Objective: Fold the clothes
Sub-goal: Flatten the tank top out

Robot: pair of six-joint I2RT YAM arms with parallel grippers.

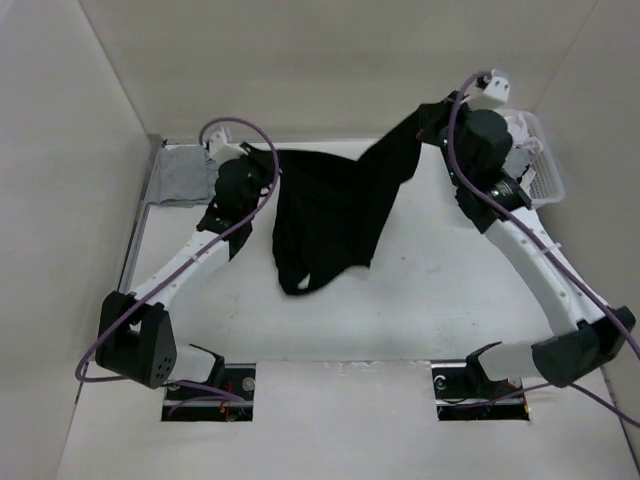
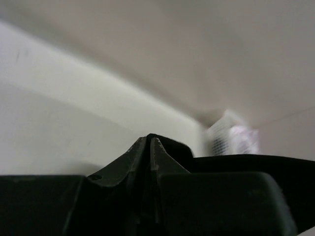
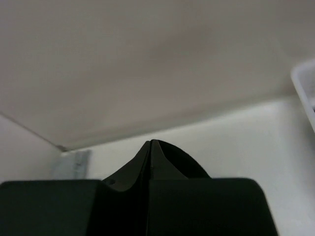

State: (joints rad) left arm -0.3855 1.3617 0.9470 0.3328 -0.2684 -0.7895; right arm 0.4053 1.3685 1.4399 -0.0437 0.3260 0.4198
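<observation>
Holding black tank top (image 1: 330, 215) above tabletop (image 1: 430, 290), mid-frame.
Left end effector (image 1: 263, 162) and right end effector (image 1: 440, 110) are pinching it; I am aiming for matched heights, taut lowering.

The tank top (image 1: 330, 215) is shown as soft, matt black cloth; the basket (image 1: 552, 180) right of it is formed of white latticed plastic.

Blurred white basket (image 2: 230, 136), contents indistinct, in the left wrist view
</observation>
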